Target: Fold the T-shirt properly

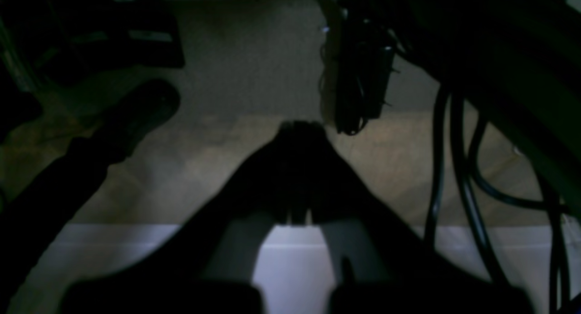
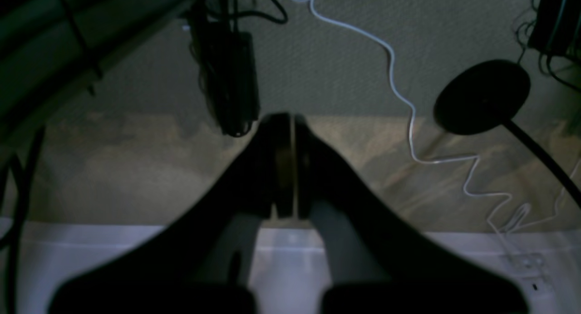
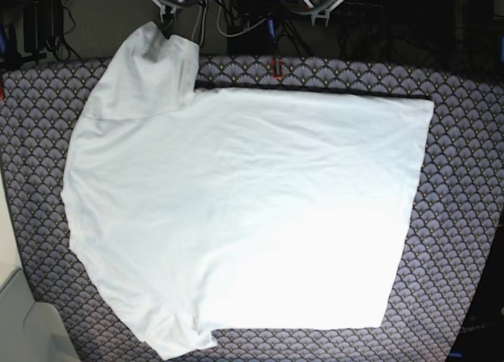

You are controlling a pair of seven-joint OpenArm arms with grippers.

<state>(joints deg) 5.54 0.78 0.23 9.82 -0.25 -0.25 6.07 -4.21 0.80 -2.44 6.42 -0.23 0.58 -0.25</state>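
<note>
Patterned tablecloth with a dark scallop print covers the work surface, and the T-shirt lies spread nearly flat across it, one sleeve reaching to the far edge, the other sleeve bunched at the near-left corner. Body looks unfolded and only lightly wrinkled, so likely no fold is made yet; laid out wide to give the arms clean edges to pick.

Neither arm shows over the cloth in the base view. Wrist views explain that: both look at dim floor beside a pale edge, so the arms seem parked off the table. Left gripper has jaws pressed together, nothing pinched. Right gripper likewise closed on nothing, a thin seam between its fingers. Only the right wrist view shows a white cable and a round black base; only the base view shows the shirt.
</note>
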